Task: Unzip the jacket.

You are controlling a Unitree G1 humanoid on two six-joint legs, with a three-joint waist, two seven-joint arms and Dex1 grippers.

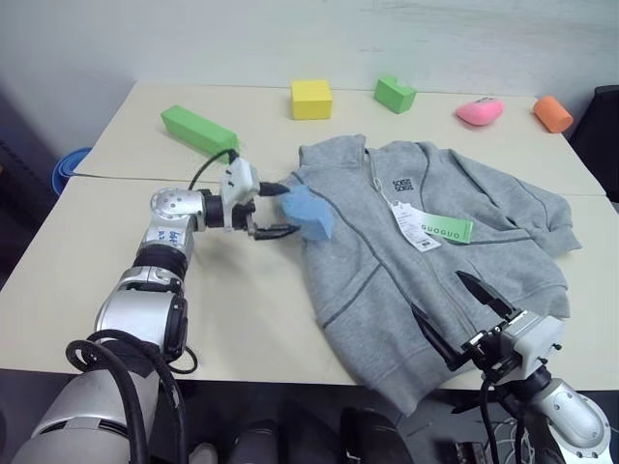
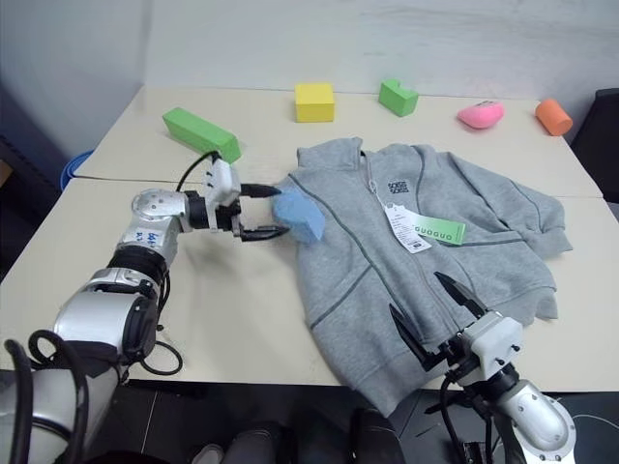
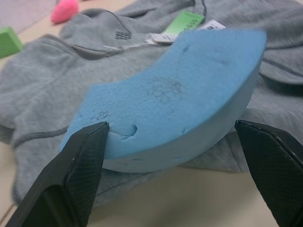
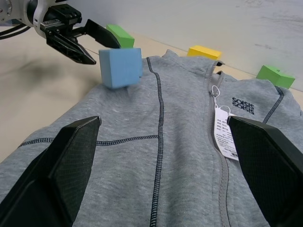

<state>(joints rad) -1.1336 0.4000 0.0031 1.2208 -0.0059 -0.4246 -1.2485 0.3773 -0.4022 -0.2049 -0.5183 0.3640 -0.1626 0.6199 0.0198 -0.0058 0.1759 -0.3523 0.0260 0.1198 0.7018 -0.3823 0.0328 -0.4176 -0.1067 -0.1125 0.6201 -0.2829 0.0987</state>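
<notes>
The jacket [image 1: 426, 251] lies flat by the table's [image 1: 116, 280] near edge, its hem hanging over; the green tag [image 1: 447, 229] reads GUOGUO. The left gripper [image 1: 276, 210] is spread around a blue foam block [image 1: 309, 213]. The right gripper [image 1: 464, 317] is spread above the hem. The right wrist view shows the zipper [image 4: 215, 142] closed.

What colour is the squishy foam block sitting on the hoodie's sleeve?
Light blue. The foam block on the grey jacket shows best in the left wrist view.

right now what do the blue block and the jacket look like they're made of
Blue block: probably soft foam, matte; its face shows small dents and pits. Jacket: looks like knit fleece-type fabric, heather grey, soft and unshiny, with dark stitched seams and folds where it lies on the table.
</notes>
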